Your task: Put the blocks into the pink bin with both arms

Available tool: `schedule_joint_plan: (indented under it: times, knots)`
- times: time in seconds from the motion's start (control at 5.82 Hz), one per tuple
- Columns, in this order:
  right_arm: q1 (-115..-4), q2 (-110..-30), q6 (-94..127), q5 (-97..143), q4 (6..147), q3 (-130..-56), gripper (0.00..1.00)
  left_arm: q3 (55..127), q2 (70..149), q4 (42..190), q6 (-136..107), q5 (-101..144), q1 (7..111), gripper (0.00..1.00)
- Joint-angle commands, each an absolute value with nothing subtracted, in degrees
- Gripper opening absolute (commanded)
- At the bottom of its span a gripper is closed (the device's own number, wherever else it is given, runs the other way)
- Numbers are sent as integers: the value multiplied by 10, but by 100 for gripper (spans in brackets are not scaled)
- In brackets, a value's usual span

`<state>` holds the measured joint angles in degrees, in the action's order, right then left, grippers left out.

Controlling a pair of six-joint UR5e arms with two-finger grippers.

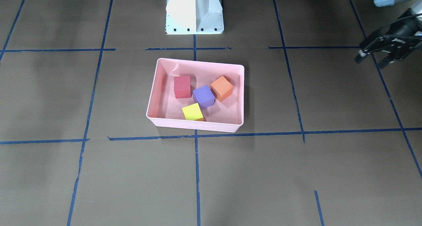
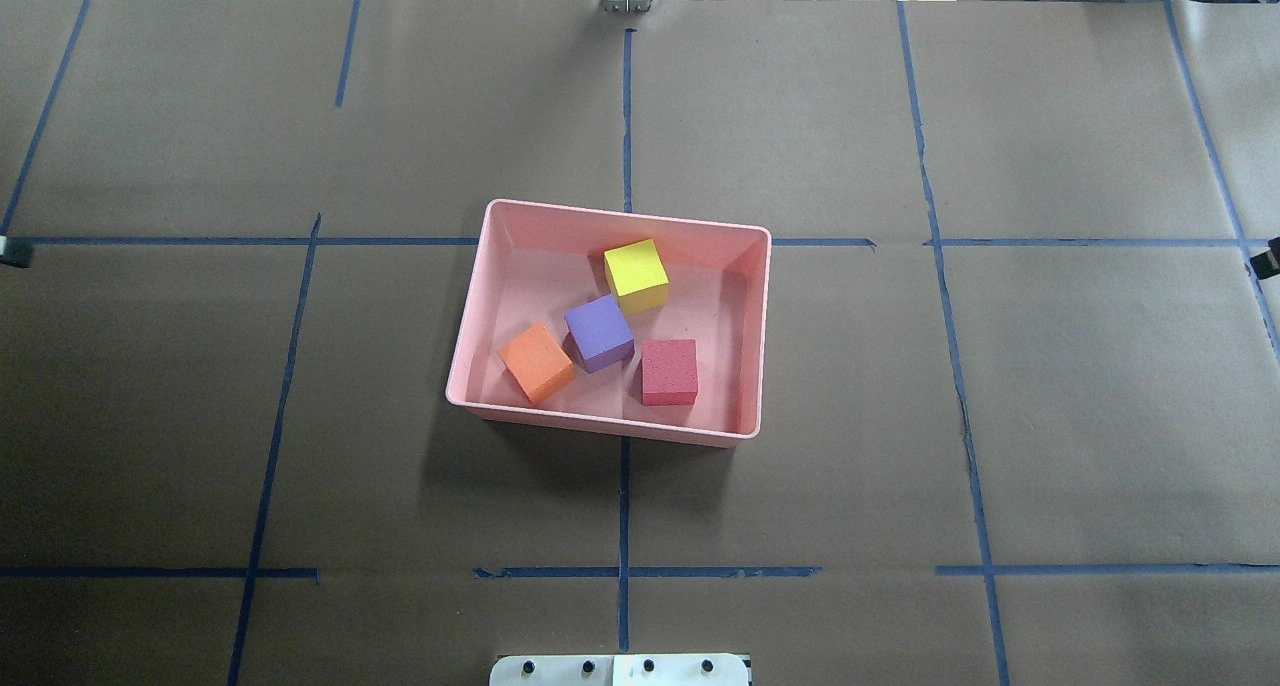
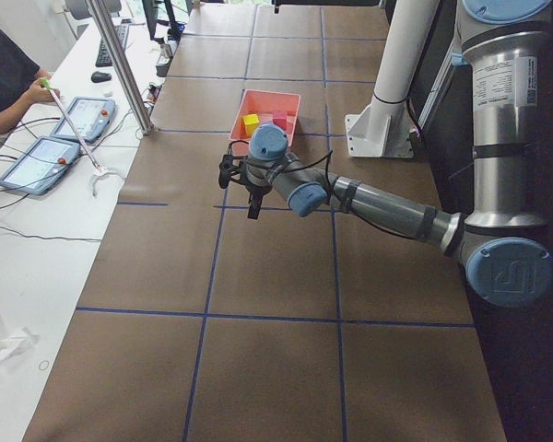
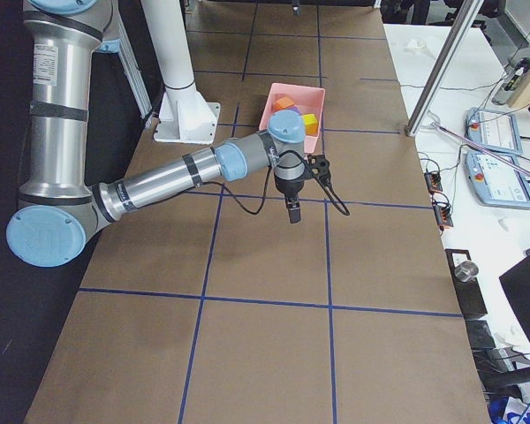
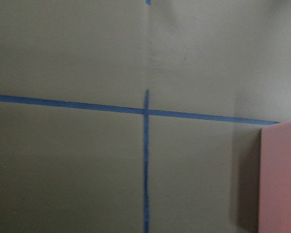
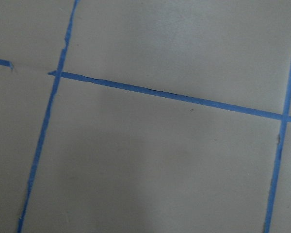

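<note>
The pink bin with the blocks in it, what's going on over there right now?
All four blocks, red, purple, orange and yellow-green, lie inside the pink bin. Neither arm is handling anything. The left gripper hangs open and empty off to one side of the bin. The right gripper hangs above the table on the other side; it is open too.

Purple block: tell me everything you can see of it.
The purple block is a small matte foam-looking cube. It sits flat on the floor of the pink bin, near the middle, turned askew to the walls. The orange block and yellow block crowd its corners, contact uncertain; the red block stands slightly apart. Nothing holds it.
</note>
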<state>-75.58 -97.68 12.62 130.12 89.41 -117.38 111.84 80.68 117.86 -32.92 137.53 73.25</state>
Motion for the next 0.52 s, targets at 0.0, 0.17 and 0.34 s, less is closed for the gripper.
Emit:
schedule_joint_plan:
  times: [0.0, 0.17, 0.34]
  knots:
    - [-813, -1003, 9, 1306, 950, -1162, 100, 1068, 758, 1173, -106, 1378, 811, 100]
    - [-832, -1003, -65, 1306, 1000, -1152, 100, 1024, 749, 1171, -13, 1375, 862, 100]
    - [-834, -1021, -75, 1304, 1001, -1144, 100, 985, 751, 1146, 86, 1376, 907, 100]
